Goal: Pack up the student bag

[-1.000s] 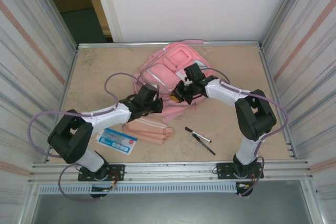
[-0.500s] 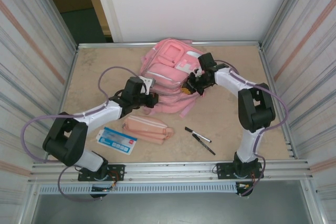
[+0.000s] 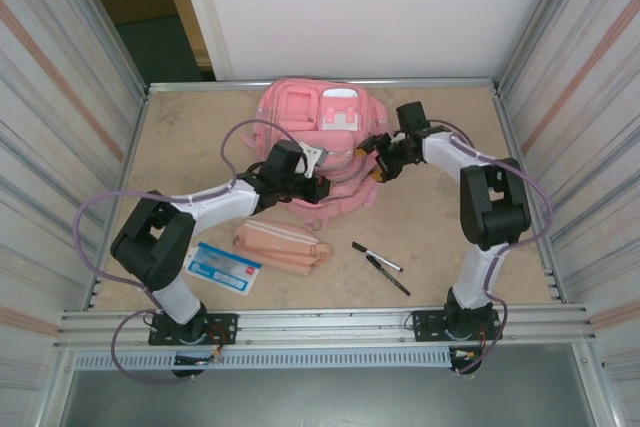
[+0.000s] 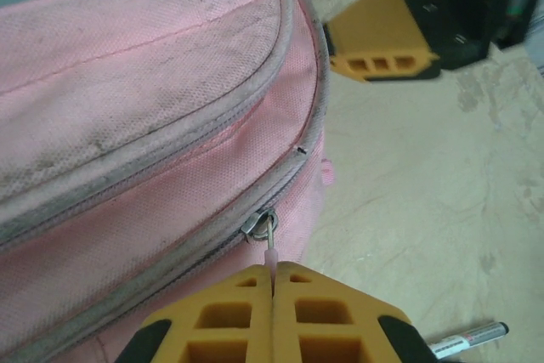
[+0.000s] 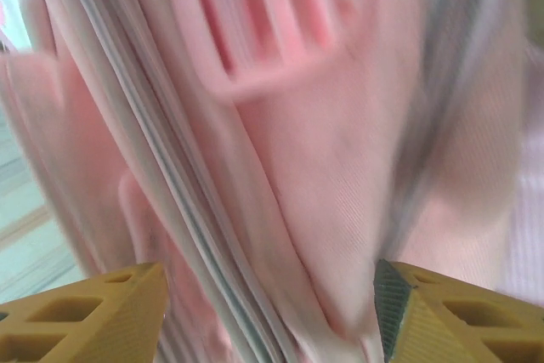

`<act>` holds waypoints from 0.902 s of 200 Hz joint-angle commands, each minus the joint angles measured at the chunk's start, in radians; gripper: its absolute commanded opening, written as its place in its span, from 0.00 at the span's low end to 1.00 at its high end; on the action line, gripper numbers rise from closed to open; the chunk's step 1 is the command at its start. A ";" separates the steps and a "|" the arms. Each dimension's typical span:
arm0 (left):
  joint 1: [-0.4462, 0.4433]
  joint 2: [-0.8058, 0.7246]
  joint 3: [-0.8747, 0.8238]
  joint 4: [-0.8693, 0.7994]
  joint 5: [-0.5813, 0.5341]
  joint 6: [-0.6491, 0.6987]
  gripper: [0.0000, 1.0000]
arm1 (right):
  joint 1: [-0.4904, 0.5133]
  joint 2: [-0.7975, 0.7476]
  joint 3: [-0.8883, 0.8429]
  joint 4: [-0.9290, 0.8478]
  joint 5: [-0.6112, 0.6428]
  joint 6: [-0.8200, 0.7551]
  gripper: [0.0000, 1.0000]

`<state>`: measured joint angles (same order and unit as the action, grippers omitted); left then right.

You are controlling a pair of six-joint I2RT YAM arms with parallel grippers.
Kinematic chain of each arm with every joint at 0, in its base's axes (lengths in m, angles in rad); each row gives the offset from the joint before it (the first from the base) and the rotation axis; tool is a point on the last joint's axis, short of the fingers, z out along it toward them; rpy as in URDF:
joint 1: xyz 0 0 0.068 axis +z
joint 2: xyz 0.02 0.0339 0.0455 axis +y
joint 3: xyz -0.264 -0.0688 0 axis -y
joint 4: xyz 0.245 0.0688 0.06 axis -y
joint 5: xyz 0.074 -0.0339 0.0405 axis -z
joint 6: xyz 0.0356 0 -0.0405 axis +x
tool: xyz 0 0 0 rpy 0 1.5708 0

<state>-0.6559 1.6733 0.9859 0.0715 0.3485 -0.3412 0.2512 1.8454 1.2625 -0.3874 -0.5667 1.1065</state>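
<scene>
The student bag point(image 3: 318, 137), a large pink backpack with white trim, lies at the back middle of the table. My left gripper point(image 3: 318, 188) is at the bag's near edge. The left wrist view shows this gripper point(image 4: 274, 283) shut on the thin zipper pull point(image 4: 271, 242) of a grey zip that runs along the bag point(image 4: 153, 99). My right gripper point(image 3: 379, 163) is at the bag's right side. In the right wrist view its jaws point(image 5: 268, 316) stand wide apart, open, with blurred pink fabric point(image 5: 323, 176) just ahead of them and nothing pinched.
A flat pink pencil pouch point(image 3: 281, 245) lies in front of the bag, and a blue-and-white card point(image 3: 222, 268) sits to its left. Two black pens point(image 3: 380, 264) rest right of the pouch. Metal walls close in the table point(image 3: 450, 237) on both sides.
The bag has swung round. My right gripper has opened and let go of it. My left gripper, still shut, has moved right along the bag's near edge.
</scene>
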 commanded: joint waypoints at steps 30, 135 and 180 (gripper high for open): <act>-0.024 0.036 0.038 0.057 0.048 -0.066 0.00 | 0.124 -0.181 -0.126 -0.009 0.124 0.144 0.62; -0.025 -0.031 -0.055 -0.038 -0.103 0.028 0.00 | 0.170 -0.088 -0.091 0.025 0.142 0.166 0.10; 0.035 -0.147 -0.111 -0.133 -0.197 0.149 0.00 | 0.101 -0.114 -0.082 0.014 0.078 0.095 0.04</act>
<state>-0.6704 1.6318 0.9260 0.0406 0.2337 -0.2863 0.4152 1.7645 1.1500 -0.3443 -0.5060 1.2678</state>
